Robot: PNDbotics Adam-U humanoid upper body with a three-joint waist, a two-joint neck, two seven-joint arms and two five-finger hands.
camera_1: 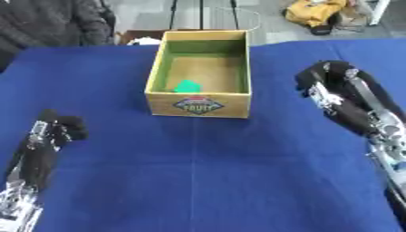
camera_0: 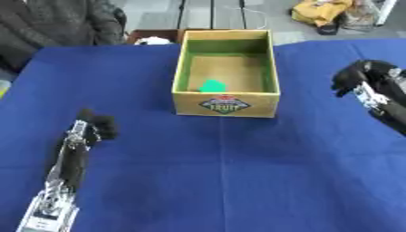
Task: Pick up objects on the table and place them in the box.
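An open cardboard box [camera_0: 226, 103] with green inner walls stands at the middle back of the blue table [camera_0: 222, 172]. A small green object [camera_0: 212, 85] lies inside it near the front wall. My left hand [camera_0: 97, 125] hovers at the left of the table, its fingers curled and holding nothing. At the right, level with the box, my right hand [camera_1: 325, 78] is raised with its fingers curled, and nothing shows in it. No loose object shows on the cloth.
A brown container with something white [camera_0: 153, 40] sits behind the table's far edge, left of the box. A person in a dark coat [camera_0: 55, 22] stands at the far left corner. Bags [camera_0: 321, 11] lie on the floor beyond.
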